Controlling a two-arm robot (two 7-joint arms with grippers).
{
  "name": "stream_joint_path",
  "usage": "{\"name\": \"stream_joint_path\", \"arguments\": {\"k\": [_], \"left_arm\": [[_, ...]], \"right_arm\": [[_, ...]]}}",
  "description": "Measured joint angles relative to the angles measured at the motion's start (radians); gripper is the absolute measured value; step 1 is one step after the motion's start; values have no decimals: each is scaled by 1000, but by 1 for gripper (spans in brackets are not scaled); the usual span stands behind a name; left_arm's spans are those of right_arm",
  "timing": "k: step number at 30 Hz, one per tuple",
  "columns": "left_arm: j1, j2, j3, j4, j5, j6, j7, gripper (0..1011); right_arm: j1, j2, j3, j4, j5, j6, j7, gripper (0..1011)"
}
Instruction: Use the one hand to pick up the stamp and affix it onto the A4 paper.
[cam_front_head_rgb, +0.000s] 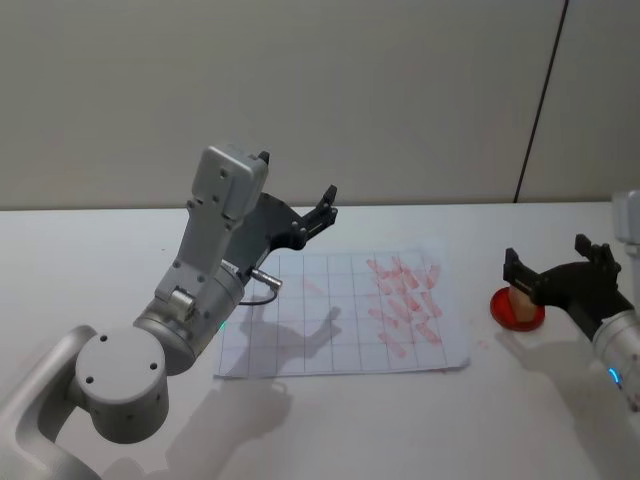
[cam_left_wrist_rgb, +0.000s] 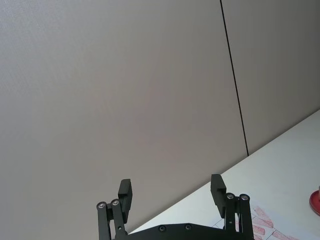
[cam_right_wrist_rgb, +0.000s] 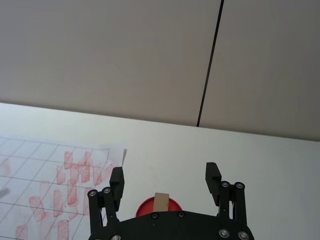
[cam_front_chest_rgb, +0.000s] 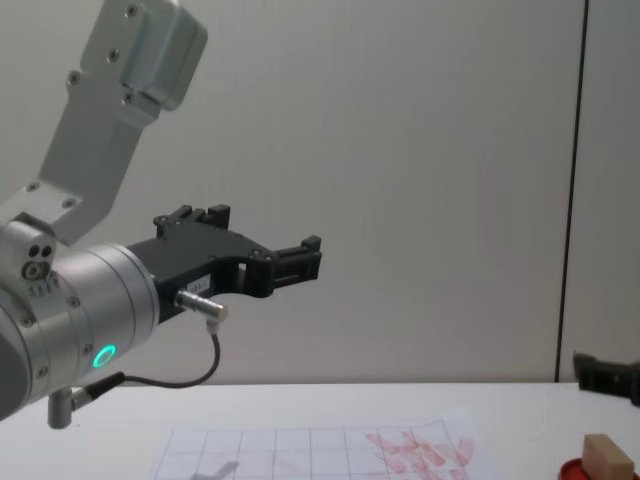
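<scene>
Over on the left side of the head view, the big silver left arm (cam_front_head_rgb: 200, 290) is raised off the white bench (cam_front_head_rgb: 80, 260), a green light glowing at its wrist. Its left pincer (cam_left_wrist_rgb: 171, 192) sits up in the air above the upper left corner of the sheet, and it is wide open and holding nothing. In the left wrist view the two black fingers stand well apart against the bare wall.

Moving to the middle of the frame, the A4 paper (cam_front_head_rgb: 300, 330) lies flat on the bench. Its left half is mostly plain grid, and its right half is crowded with red stamp marks (cam_front_head_rgb: 405, 305). The left arm's shadow falls across the near left part of the sheet.

Now the right side, and here is the action. The round red ink pad (cam_front_head_rgb: 520, 315) sits on the bench just beside the paper's right edge without touching it. The stamp (cam_right_wrist_rgb: 161, 201) stands upright on that pad, a pale wooden block. The right pincer (cam_right_wrist_rgb: 165, 179) hovers over it, spread wide. In the right wrist view the block sits between the two fingers with clear space on either side. In the chest view, at the lower right corner, the block pokes up from the pad with a black finger above it, not touching.
</scene>
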Motion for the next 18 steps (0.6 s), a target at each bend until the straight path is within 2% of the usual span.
{"name": "stream_joint_path", "arguments": {"k": [18], "left_arm": [[0,0,0,0,0,0,0,1001]], "right_arm": [[40,-43,-10,96,-11,71,-8,1001]]}}
